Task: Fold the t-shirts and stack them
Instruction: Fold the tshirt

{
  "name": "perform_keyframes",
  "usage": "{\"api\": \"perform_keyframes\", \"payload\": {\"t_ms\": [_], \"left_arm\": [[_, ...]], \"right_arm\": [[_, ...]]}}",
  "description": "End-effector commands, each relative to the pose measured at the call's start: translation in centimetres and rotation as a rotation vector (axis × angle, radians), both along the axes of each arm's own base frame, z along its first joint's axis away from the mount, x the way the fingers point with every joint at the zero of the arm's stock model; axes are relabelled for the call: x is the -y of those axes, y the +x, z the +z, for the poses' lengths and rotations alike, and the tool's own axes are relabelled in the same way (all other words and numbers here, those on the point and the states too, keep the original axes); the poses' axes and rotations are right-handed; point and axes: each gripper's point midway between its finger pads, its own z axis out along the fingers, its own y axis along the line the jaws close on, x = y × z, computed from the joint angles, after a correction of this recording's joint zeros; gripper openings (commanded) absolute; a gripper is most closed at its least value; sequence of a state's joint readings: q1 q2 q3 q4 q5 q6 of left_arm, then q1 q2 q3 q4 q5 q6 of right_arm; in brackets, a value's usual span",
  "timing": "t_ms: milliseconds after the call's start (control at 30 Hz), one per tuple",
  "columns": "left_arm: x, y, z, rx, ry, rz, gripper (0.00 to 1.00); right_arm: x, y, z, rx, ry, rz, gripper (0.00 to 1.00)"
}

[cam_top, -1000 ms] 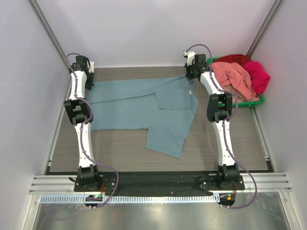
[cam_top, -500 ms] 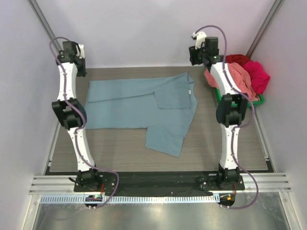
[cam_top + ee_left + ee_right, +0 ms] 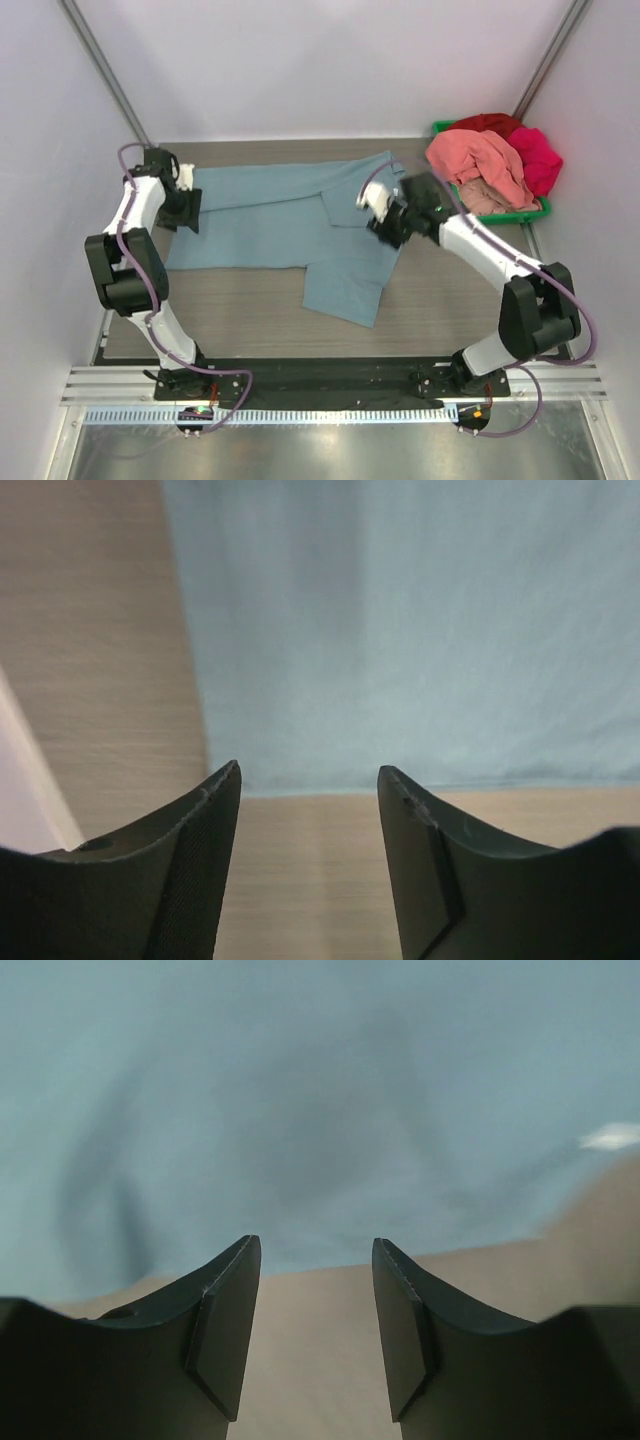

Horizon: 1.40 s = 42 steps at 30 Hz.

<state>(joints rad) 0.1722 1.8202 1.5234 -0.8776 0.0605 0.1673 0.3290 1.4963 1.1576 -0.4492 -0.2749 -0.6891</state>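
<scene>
The blue-grey t-shirt [image 3: 270, 215] lies part-folded on the table [image 3: 450, 320], other t-shirts [image 3: 490, 160] heaped at two o'clock (in a green bin [image 3: 541, 206]). A shallow pinch could lift one layer only and drag the fold askew. The left gripper [image 3: 188, 205] leans low at its nine o'clock edge, the right gripper [image 3: 382, 215] at three o'clock; both gape empty.

Workspace interior: a wood-grain table [image 3: 250, 320] is enclosed on three sides by plain pale walls [image 3: 300, 70] and evenly lit. Dark metal posts [image 3: 108, 75] are seen slanting up at the back corners; an aluminium rail [image 3: 100, 385] and a brushed-metal surface [image 3: 330, 450] are set along the near edge.
</scene>
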Motion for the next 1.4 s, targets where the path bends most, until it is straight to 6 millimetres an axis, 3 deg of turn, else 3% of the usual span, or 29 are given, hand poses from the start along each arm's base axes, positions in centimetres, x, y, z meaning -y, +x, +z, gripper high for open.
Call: {"api": "perform_keyframes", "payload": {"t_ms": [0, 100, 233, 567, 1000, 1367], "left_arm": [[0.8, -0.8, 1.1, 0.051, -0.028, -0.015, 0.59], [0.9, -1.7, 0.2, 0.027, -0.040, 0.004, 0.62], [0.9, -2.5, -0.7, 0.001, -0.046, 0.015, 0.61], [0.4, -4.4, -1.5, -0.032, -0.044, 0.019, 0.58], [-0.5, -6.0, -2.8, -0.065, -0.040, 0.035, 0.57], [-0.7, -6.1, -2.9, -0.066, -0.042, 0.047, 0.57]], "right_arm": [[-2.3, -6.5, -2.8, -0.030, -0.091, 0.225, 0.54], [-4.4, -10.0, -3.4, -0.023, -0.094, 0.342, 0.52], [-5.5, -13.9, -5.5, -0.060, -0.111, 0.444, 0.51], [-6.6, -19.5, -7.2, -0.126, -0.139, 0.634, 0.50], [-5.8, -21.4, -11.1, -0.249, -0.215, 0.716, 0.49], [-5.7, -22.0, -12.1, -0.274, -0.236, 0.751, 0.43]]}}
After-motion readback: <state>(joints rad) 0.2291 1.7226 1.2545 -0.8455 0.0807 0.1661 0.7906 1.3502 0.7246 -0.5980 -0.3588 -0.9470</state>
